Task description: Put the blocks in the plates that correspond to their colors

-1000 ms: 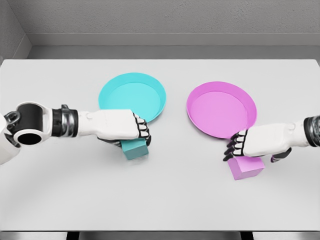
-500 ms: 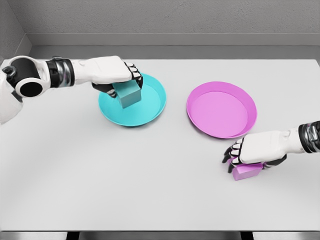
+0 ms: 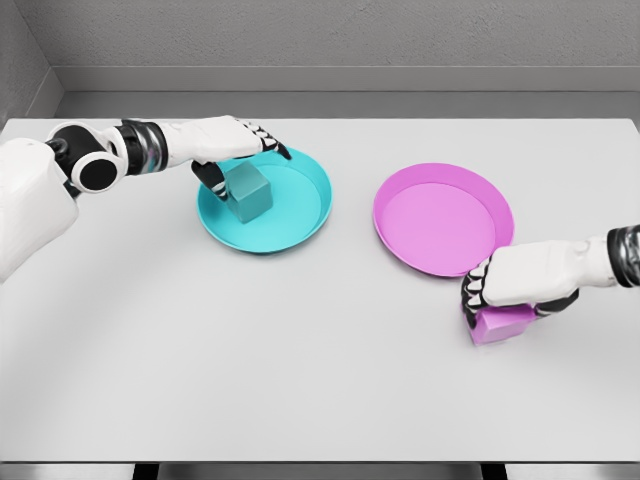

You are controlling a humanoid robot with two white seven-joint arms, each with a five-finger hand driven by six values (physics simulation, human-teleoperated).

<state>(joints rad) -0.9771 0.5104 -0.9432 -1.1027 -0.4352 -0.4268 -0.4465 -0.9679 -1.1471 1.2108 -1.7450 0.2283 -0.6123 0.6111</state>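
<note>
Teal block (image 3: 249, 192) under left robot hand (image 3: 232, 145) — in teal plate (image 3: 300, 215)

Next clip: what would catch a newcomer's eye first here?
Two bright plates side by side on the grey table: the cyan plate at left with the cyan block in it under the left robot hand, and the bare pink plate at right. Near it, the right robot hand grips the pink block on the table.

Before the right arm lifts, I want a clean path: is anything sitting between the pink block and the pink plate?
Nothing visible does. The pink block sits on the table just in front of the pink plate, under the right hand. The plate holds nothing, and only its raised rim must be cleared.
</note>
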